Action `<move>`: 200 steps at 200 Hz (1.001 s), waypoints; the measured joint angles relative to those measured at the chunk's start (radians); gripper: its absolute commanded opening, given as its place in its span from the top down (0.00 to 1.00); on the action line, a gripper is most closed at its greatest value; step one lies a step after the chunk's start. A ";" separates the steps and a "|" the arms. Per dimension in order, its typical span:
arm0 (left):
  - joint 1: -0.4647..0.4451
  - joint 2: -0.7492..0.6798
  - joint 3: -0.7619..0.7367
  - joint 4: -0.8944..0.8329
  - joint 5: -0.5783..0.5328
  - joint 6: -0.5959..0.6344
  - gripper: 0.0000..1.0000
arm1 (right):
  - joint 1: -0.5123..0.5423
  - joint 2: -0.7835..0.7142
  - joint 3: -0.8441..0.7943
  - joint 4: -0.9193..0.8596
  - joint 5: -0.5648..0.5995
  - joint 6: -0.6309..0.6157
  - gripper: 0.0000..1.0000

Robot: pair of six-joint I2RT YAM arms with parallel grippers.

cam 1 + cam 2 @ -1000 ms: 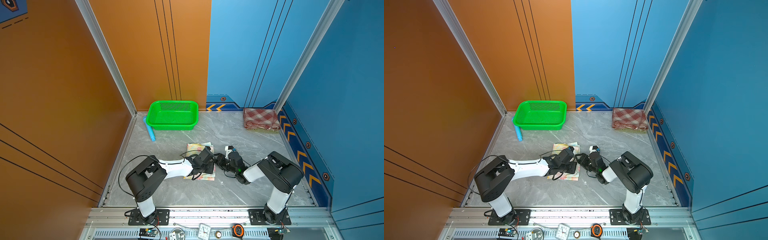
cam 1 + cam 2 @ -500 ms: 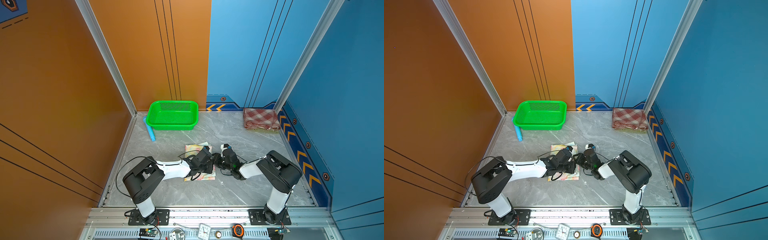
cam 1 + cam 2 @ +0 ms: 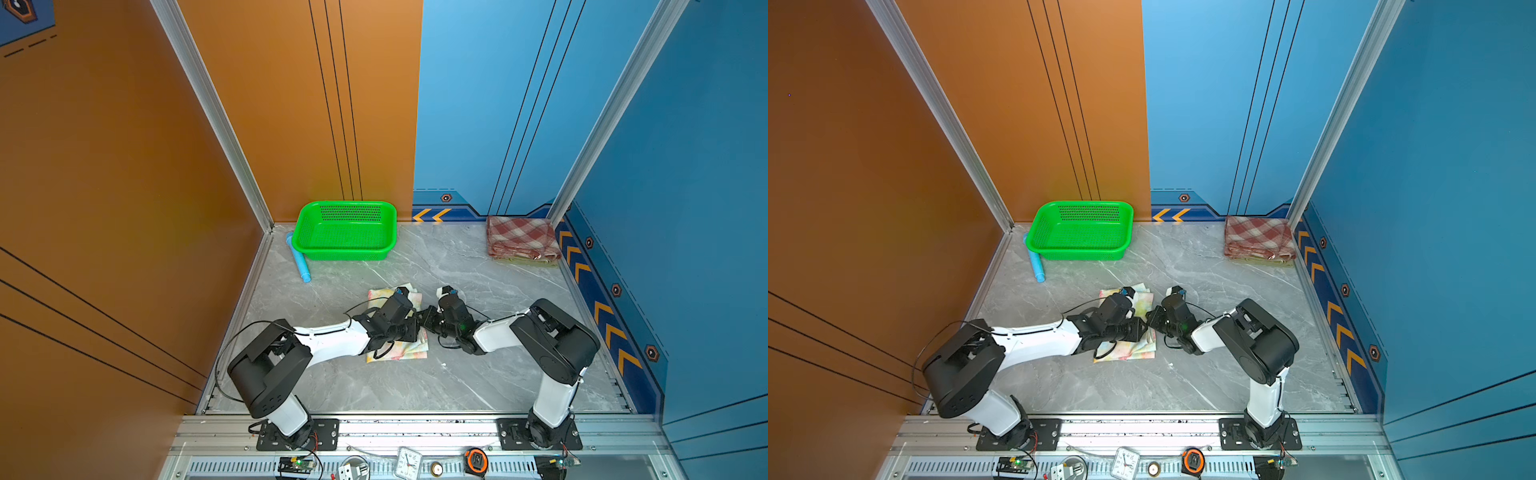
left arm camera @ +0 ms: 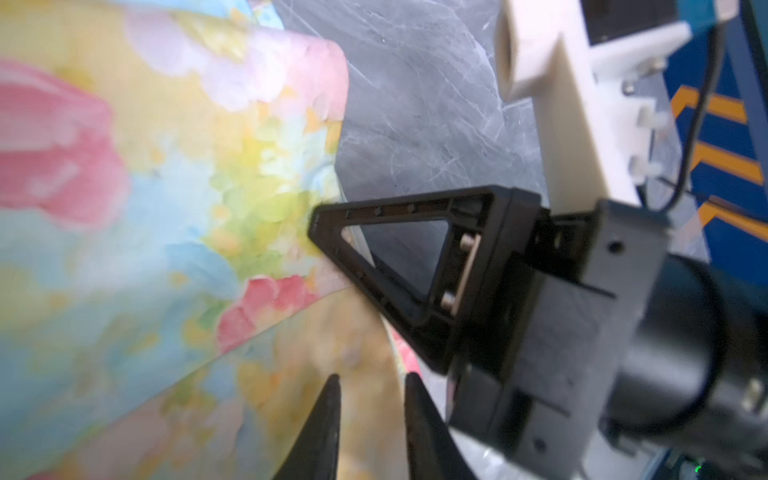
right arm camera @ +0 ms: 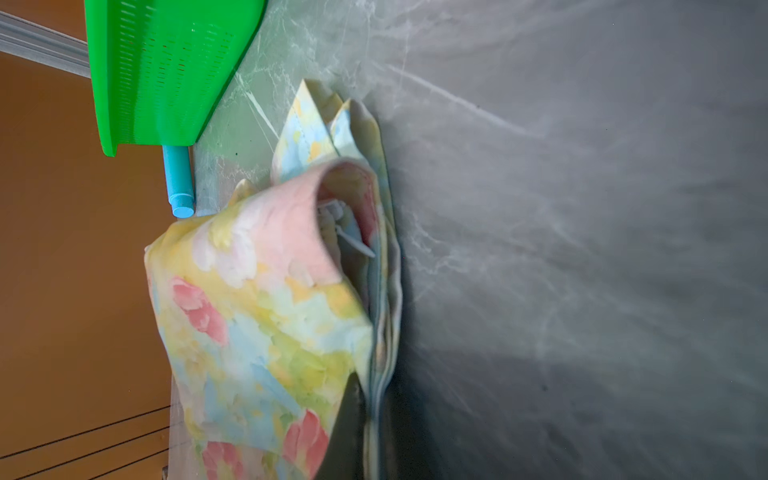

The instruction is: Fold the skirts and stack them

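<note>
A light blue plastic tube (image 3: 299,259) lies at the far left of the grey marbled tabletop (image 3: 374,386), near the orange wall. It touches the left side of a bright green plastic mesh basket (image 3: 345,251).

At the middle of the table, closer to the arms, the pale yellow-and-blue floral skirt (image 3: 401,353) with pink flowers lies folded into a small layered rectangle. The left gripper (image 3: 417,330) reaches across it from the left, low over the cloth, pointing at the skirt's right edge. In the left wrist view its two black fingertips (image 4: 328,415) stand a little apart. Blurred cloth shows behind the gap, and nothing is seen pinched between them.

The right gripper (image 3: 426,319) faces it and comes in from the right to that same edge. Its jaws are closed, and the left wrist view shows the tip of one black triangular finger pressed at the fold of the top layer. In the right wrist view that top layer curls up off the layers beneath, caught in this gripper's pinch.

In the far right corner, well apart from both arms, the red-brown and cream plaid skirt (image 3: 521,237) lies folded on a plain olive-green skirt (image 3: 523,260). Only a thin near edge of the green one shows.
</note>
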 measured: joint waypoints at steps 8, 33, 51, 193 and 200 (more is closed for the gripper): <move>0.021 -0.038 -0.004 -0.014 -0.001 0.014 0.49 | 0.000 0.000 0.002 -0.004 0.000 -0.010 1.00; 0.102 -0.105 0.002 -0.031 0.005 0.040 0.48 | -0.006 0.002 0.004 -0.005 -0.012 -0.037 1.00; 0.151 -0.088 0.027 -0.043 0.010 0.061 0.49 | -0.011 0.004 0.010 -0.009 -0.024 -0.054 1.00; 0.313 0.158 0.073 0.038 0.078 0.168 0.53 | -0.047 -0.023 0.024 -0.097 -0.065 -0.123 1.00; 0.320 0.145 0.072 0.027 0.072 0.168 0.53 | -0.047 -0.023 0.025 -0.098 -0.065 -0.124 1.00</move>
